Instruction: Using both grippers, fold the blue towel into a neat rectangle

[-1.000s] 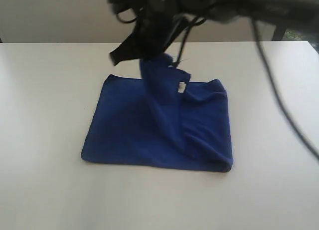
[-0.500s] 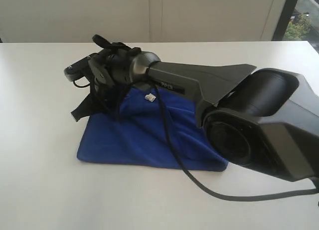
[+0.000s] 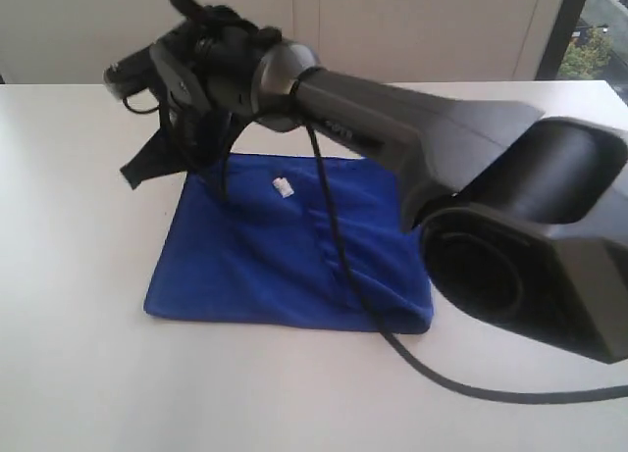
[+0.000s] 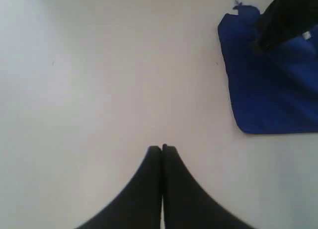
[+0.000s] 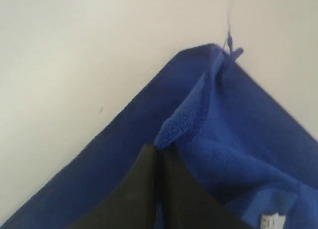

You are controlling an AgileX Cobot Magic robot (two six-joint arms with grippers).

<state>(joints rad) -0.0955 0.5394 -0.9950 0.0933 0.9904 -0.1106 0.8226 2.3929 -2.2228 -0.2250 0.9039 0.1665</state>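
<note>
Right claw (image 5: pixel 160 148) clamped shut on the blue towel's (image 3: pixel 255 261) folded-over corner.
The towel lies doubled in the middle of the table (image 3: pixel 78 374), and the left claw (image 4: pixel 162 148) is shut and empty beside it. Likely next: lay the corner flush, then release.

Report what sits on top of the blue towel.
On the blue towel: its white tag and the right tool shut at a folded corner. The arm hides the far right corner.
</note>
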